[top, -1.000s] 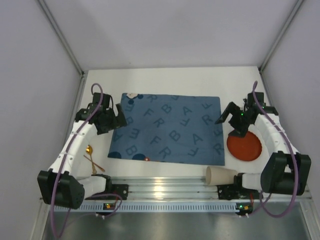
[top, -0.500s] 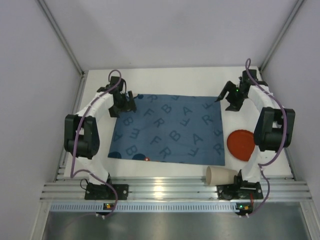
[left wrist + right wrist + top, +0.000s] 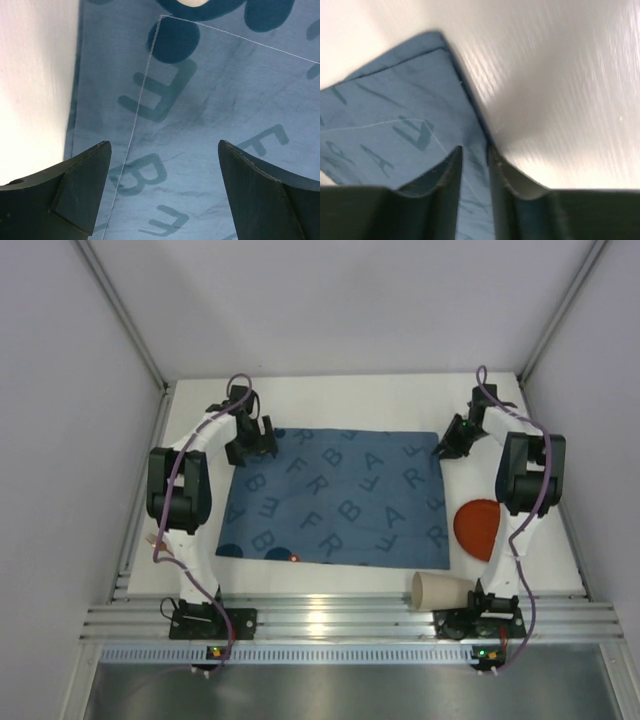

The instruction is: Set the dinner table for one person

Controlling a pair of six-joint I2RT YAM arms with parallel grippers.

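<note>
A blue mat (image 3: 340,495) printed with letters lies flat on the white dinner table (image 3: 380,400). My left gripper (image 3: 262,440) hovers over the mat's far left corner, and in the left wrist view it (image 3: 164,145) stands open above the mat (image 3: 210,100) with nothing between its fingers. My right gripper (image 3: 443,450) is down at the mat's far right corner. In the right wrist view its jaws (image 3: 474,148) are drawn in to a slim gap, pinching a strip of the mat (image 3: 395,100) at its right edge, beside bare table (image 3: 560,100).
A red plate (image 3: 478,528) lies on the table right of the mat, partly behind the right arm. A tan paper cup (image 3: 440,590) lies on its side at the near edge. Grey walls enclose the table on three sides.
Both arms have reached forward from the mat's sides to its two far corners. The right gripper has gone from wide open to nearly closed on the mat's edge; the left stays open.
</note>
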